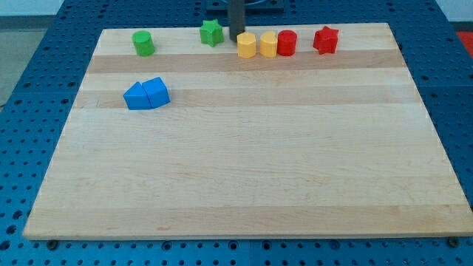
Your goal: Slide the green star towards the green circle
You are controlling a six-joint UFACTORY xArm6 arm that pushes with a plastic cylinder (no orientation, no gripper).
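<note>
Green star [211,32] (no long axis) sits just left of my tip [236,38].

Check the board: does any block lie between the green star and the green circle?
No. The strip between the green star and the green circle is bare. My tip is just right of the star, on the side away from the circle.

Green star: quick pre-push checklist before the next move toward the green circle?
1. My tip sits on the view's right of the green star-shaped block: ok.
2. Tip touching star: cannot tell.
3. Path from star to the green cylinder block free of blocks: ok.
4. The two blue blocks lie below that path: ok.
5. The yellow block stands close beside the tip; brushing it: cannot tell.
6. Star near the wooden board top edge: not ok.
</note>
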